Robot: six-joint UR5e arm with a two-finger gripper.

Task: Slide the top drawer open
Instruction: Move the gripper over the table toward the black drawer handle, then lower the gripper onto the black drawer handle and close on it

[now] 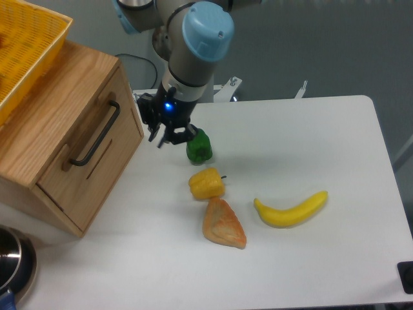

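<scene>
While gripper (165, 138) hovers right of drawer (90, 152), fingers spread, holding nothing, you're short of handle (97, 134). Drawer shut. Watch pepper (199, 146) just beside gripper: a low swing could knock it; misaligned fingers could jam on drawer front.

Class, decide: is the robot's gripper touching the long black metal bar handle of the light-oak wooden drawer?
Apart. The fixed camera shows wooden drawer front between the gripper and the black bar handle on the light-oak drawer.

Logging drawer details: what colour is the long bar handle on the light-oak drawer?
Black, clear in the fixed camera view: the long metal bar handle on the light-oak wooden top drawer.
</scene>
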